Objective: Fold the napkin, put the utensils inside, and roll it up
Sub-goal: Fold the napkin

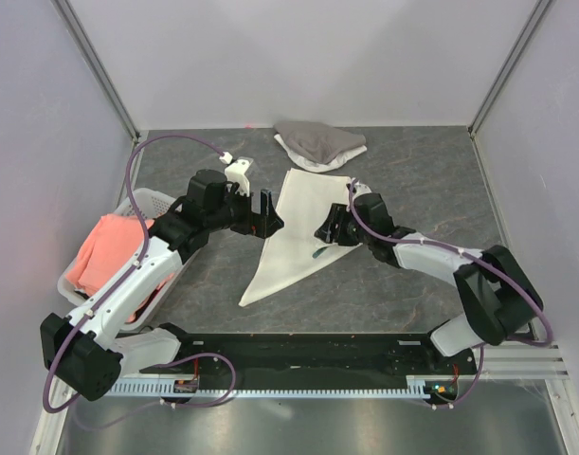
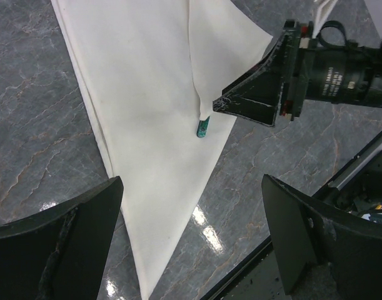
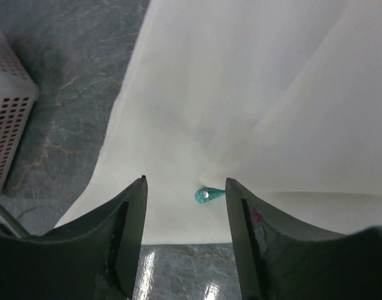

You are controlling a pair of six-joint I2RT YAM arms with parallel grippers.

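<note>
The napkin (image 1: 291, 223) lies folded in a long triangle on the grey surface (image 1: 422, 180). The left end effector (image 1: 262, 214) is wide open and empty, just beside it. The right end effector (image 3: 185, 212) hangs half open over the napkin, holding nothing. Up close, the wrist views show a utensil (image 3: 206, 194) with its green tip poking out from under a fold.

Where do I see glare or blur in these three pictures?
Top external: even light, sharp. Left wrist: bright reflections on the table beside the napkin. Right wrist: napkin pale and soft, near fingers dark and slightly blurred.
</note>
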